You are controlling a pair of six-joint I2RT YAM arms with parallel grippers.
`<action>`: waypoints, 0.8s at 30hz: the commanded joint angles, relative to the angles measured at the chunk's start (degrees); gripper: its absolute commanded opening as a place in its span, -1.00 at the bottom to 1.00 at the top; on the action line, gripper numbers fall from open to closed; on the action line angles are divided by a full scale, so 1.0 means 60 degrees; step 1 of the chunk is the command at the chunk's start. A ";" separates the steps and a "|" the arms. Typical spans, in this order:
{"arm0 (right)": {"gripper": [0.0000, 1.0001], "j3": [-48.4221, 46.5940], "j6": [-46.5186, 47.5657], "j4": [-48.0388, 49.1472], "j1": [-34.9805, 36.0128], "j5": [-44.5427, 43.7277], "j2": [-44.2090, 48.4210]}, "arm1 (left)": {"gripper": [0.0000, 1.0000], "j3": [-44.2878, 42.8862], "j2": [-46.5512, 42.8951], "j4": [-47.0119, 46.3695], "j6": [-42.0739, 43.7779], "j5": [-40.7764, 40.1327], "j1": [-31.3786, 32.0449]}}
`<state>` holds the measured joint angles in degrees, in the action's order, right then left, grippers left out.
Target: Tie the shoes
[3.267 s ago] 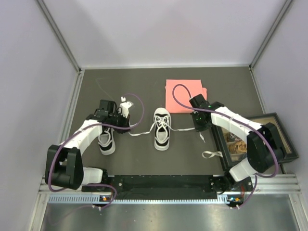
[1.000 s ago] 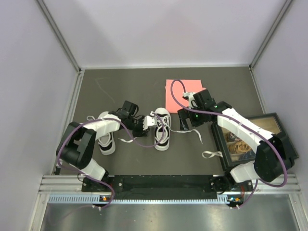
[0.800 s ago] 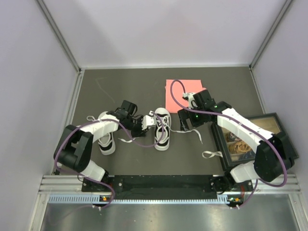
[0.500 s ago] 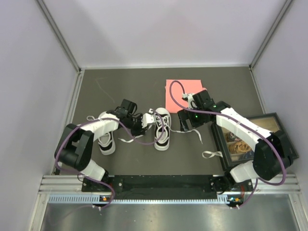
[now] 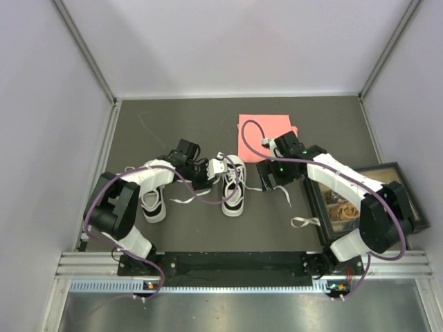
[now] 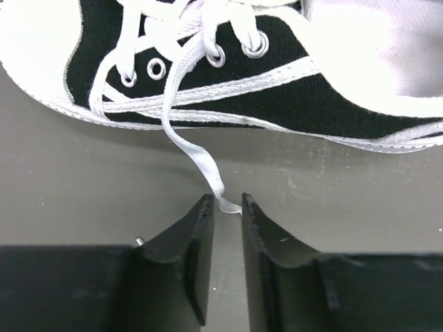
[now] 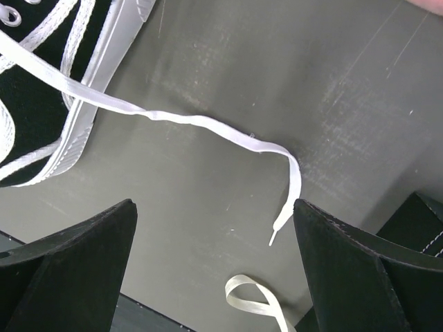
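While the left gripper (image 6: 227, 202) narrowly flanks a lace partway along, the right gripper (image 7: 214, 207) gapes wide.

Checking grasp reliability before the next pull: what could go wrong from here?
1. A middle part of the flat white shoelace sits between the fingers of the left claw, which stand slightly apart; it may slip out.
2. The right claw, wide open over the other white lace end, might catch the loose white loop beside it.
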<state>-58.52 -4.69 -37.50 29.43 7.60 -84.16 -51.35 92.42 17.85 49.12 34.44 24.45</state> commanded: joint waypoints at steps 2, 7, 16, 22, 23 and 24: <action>0.87 -0.0178 -0.0068 0.0038 -0.0100 -0.0006 -0.0021 | -0.27 -0.0099 -0.0067 -0.0133 0.0397 -0.0158 0.0042; 0.86 -0.0222 -0.0112 0.0053 -0.0086 0.0009 -0.0152 | -0.44 -0.0040 0.0065 -0.0118 0.0470 -0.0159 0.0042; 0.86 -0.0105 -0.0185 -0.0108 -0.0086 0.0082 -0.0519 | -0.49 -0.0245 0.0343 -0.0528 0.0367 0.0120 0.0144; 0.80 -0.0090 -0.0346 -0.0210 -0.0086 -0.0137 -0.0724 | -0.89 -0.0274 0.0008 -0.0031 0.0660 0.0383 0.0188; 0.80 -0.0076 -0.0376 -0.0254 -0.0086 -0.0283 -0.0739 | -0.97 -0.0303 -0.0153 0.0086 0.0689 0.0500 0.0174; 0.79 -0.0075 -0.0419 -0.0284 -0.0086 -0.0357 -0.0797 | -1.00 -0.0289 -0.0343 0.0189 0.0704 0.0747 0.0174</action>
<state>-58.52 -6.02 -38.61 29.43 7.35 -88.27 -51.44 94.35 17.04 51.59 34.04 25.30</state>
